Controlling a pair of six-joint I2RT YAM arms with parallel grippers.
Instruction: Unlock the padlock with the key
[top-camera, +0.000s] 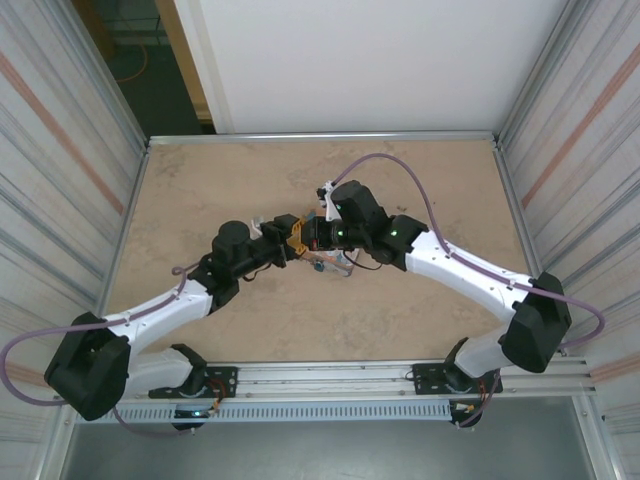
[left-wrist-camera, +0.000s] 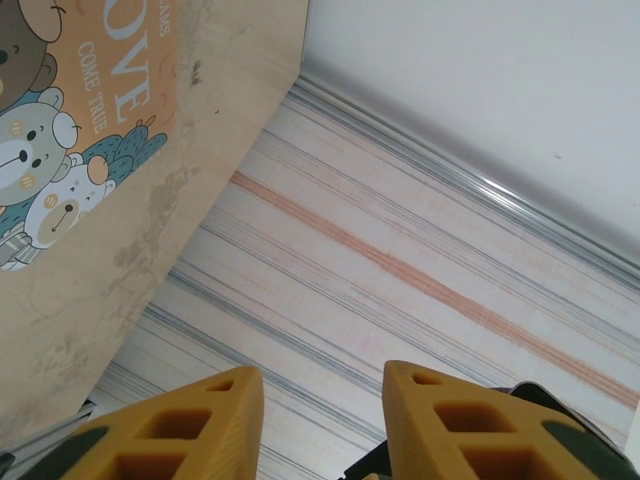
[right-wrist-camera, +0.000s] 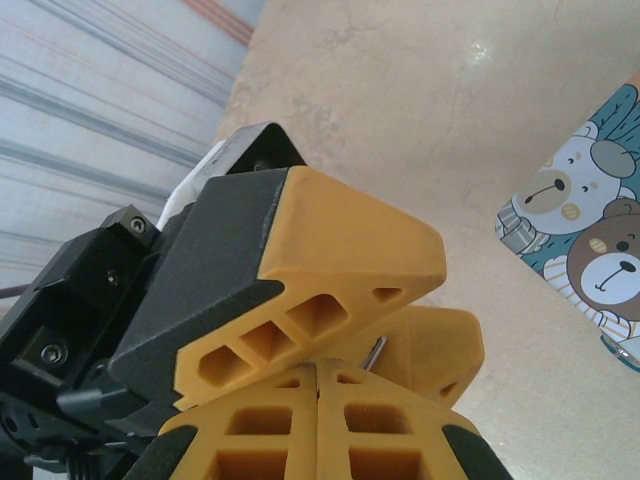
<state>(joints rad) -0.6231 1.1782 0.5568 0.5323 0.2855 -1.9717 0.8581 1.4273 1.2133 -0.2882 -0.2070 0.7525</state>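
Meeting mid-worktop (top-camera: 200, 190) in the top view: two grippers tip to tip, left gripper (top-camera: 290, 240) and right gripper (top-camera: 308, 236), with one printed box (top-camera: 328, 263) just beneath. Left wrist view: left jaws apart, striped wall (left-wrist-camera: 400, 280) seen through the gap. Right wrist view: right jaws closed, one thin metal sliver (right-wrist-camera: 375, 352) poking up beside the left fingers (right-wrist-camera: 350, 250), which block the rest; where the padlock sits I cannot tell.

Left gripper (left-wrist-camera: 322, 385) at bottom edge, two yellow fingers (left-wrist-camera: 180, 430) apart, striped wall panel (left-wrist-camera: 400, 290) showing through the gap, tan table (left-wrist-camera: 200, 150) slanting across upper left, orange-and-teal box (left-wrist-camera: 60, 130) with cartoon bears lying on it, white board (left-wrist-camera: 500, 90) upper right.
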